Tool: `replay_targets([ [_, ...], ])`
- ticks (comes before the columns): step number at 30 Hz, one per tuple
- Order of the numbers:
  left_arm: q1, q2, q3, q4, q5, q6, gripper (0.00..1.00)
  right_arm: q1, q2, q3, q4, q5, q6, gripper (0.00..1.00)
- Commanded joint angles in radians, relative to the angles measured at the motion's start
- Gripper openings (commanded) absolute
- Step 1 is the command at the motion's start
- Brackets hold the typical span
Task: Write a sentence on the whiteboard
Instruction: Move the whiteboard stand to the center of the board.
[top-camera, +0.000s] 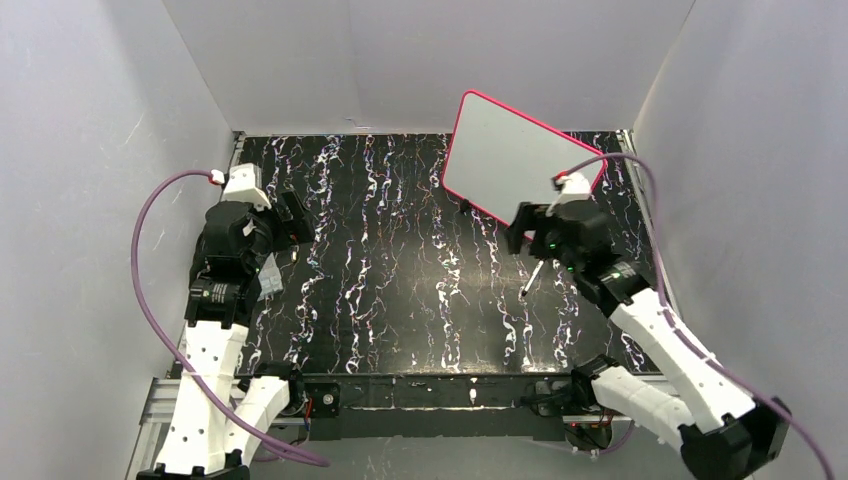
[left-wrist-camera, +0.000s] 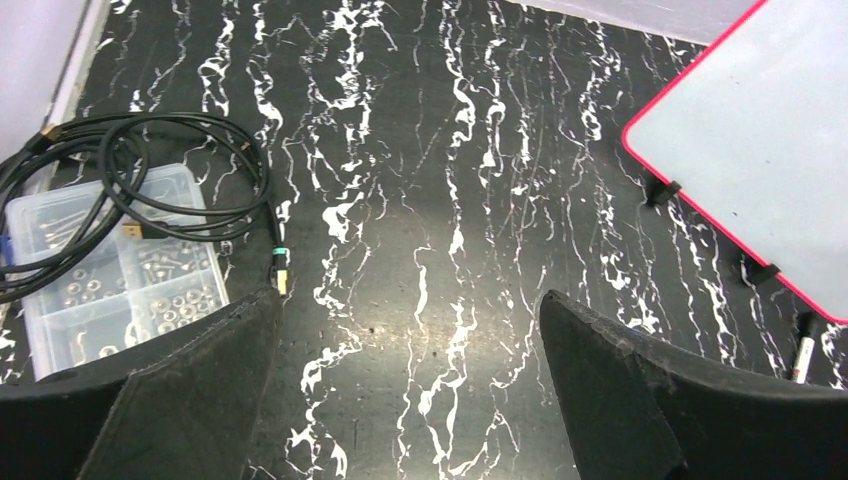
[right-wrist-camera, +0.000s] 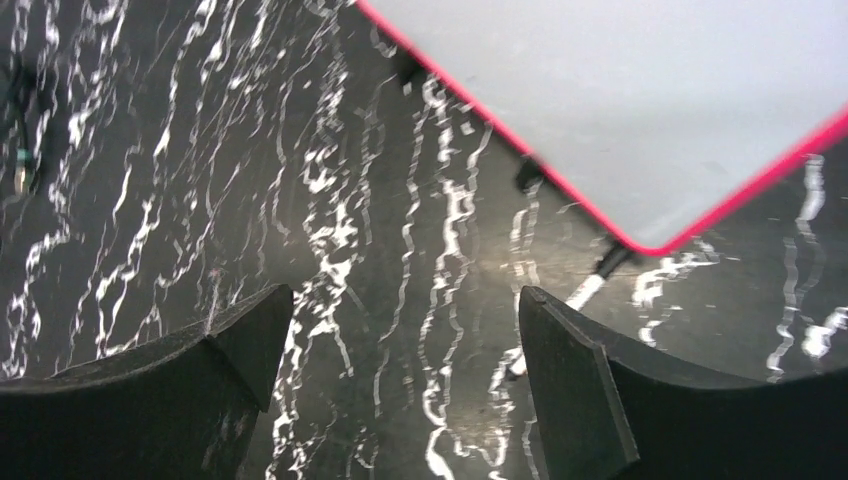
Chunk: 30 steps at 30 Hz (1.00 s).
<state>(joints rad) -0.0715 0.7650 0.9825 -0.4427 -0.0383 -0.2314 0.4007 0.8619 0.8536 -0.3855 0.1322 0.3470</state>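
The whiteboard (top-camera: 512, 158), pink-framed and tilted on small black feet, stands at the back right of the marbled table; its face is blank and no sentence shows on it. A white marker (top-camera: 531, 278) with a black cap lies on the table just in front of the board's near corner. My right gripper (right-wrist-camera: 405, 295) hovers open above the table, with the marker (right-wrist-camera: 588, 292) just beyond its right finger and the whiteboard (right-wrist-camera: 640, 100) ahead. My left gripper (left-wrist-camera: 410, 300) is open and empty over the left side, far from the whiteboard (left-wrist-camera: 760, 150).
A clear plastic box of screws (left-wrist-camera: 110, 270) with a coiled black cable (left-wrist-camera: 130, 170) on it sits by the left arm. Grey walls close in the table on the left, back and right.
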Motion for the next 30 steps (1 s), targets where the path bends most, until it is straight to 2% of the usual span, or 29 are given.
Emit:
replay_targets([
  [1,-0.001,0.001,0.001,0.053,0.089,0.017,0.99,0.236,0.082,0.001,0.083,0.33,0.119,0.9],
  [5,-0.001,-0.012,-0.104,0.142,0.107,0.019,0.99,0.356,0.195,-0.025,0.164,0.464,0.208,0.86],
  [9,-0.001,0.008,-0.111,0.122,0.126,0.027,0.99,0.391,0.349,-0.035,0.244,0.547,0.253,0.79],
  [14,-0.001,0.005,-0.125,0.129,0.154,0.014,0.99,0.386,0.483,-0.048,0.289,0.646,0.321,0.76],
  [18,-0.001,0.0,-0.126,0.123,0.146,0.016,0.99,0.351,0.551,-0.062,0.353,0.633,0.328,0.73],
  [23,-0.001,-0.004,-0.127,0.121,0.144,0.017,0.99,0.301,0.627,-0.074,0.438,0.644,0.337,0.62],
  [30,-0.002,-0.004,-0.125,0.119,0.14,0.018,0.99,0.262,0.714,-0.082,0.536,0.718,0.353,0.6],
])
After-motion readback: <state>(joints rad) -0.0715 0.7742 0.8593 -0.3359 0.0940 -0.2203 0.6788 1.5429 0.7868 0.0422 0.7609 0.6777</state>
